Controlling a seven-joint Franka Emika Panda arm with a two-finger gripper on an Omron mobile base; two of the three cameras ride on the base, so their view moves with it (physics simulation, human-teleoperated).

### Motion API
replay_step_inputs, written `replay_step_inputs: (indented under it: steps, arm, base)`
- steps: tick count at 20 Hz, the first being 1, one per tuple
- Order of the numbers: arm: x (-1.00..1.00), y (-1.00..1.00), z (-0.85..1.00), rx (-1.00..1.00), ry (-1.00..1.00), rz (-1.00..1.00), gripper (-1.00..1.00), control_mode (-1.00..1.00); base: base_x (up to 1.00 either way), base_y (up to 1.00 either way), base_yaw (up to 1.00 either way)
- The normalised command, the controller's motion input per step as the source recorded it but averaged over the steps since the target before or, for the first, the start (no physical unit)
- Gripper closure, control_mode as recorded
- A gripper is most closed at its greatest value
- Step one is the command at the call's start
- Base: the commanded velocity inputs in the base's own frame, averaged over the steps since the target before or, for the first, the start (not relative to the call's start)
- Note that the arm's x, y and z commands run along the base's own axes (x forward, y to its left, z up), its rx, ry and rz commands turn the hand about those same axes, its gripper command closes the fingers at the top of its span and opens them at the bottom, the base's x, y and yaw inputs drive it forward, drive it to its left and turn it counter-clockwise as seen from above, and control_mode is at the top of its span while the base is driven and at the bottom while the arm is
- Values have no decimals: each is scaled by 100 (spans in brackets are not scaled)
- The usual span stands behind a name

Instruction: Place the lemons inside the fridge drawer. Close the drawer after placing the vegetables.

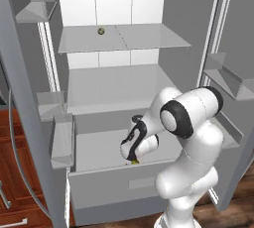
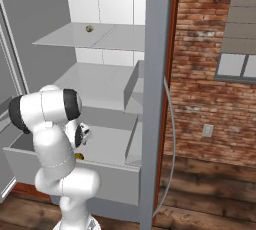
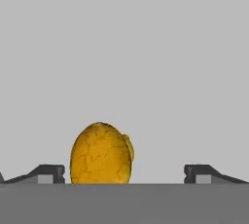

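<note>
We saw the jaws (image 3: 124,174) standing wide apart, with a lemon (image 3: 100,153) between them, nearer the left fingertip (image 3: 47,173) and touching neither. The hand view alone showed its cracked yellow skin against the drawer's plain grey floor. In the base views only a sliver of lemon (image 1: 134,161) peeked below the hand, inside the pulled-out fridge drawer (image 1: 106,188). They also showed a small round thing (image 1: 100,31) on the upper shelf (image 1: 149,37). We could read no writing anywhere.
</note>
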Motion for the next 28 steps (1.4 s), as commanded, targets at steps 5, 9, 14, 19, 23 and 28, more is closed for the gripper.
replay_step_inputs:
  steps: [5, 9, 14, 19, 23, 28]
  arm:
    - [-28, 28, 98, 0, -24, 0, -100, -100]
    - [-43, 44, 74, 0, -12, 0, -100, -100]
    - [-40, 55, 92, 0, -7, 0, -100, -100]
    - [-24, 33, 95, 0, 0, 0, -100, -100]
    - [-52, 23, 77, -1, 0, 0, -100, -100]
    - [-78, 15, 49, -2, 5, 0, -100, -100]
  base:
    - [0, 0, 0]
    - [0, 0, 0]
    - [0, 0, 0]
    - [0, 0, 0]
    - [0, 0, 0]
    - [0, 0, 0]
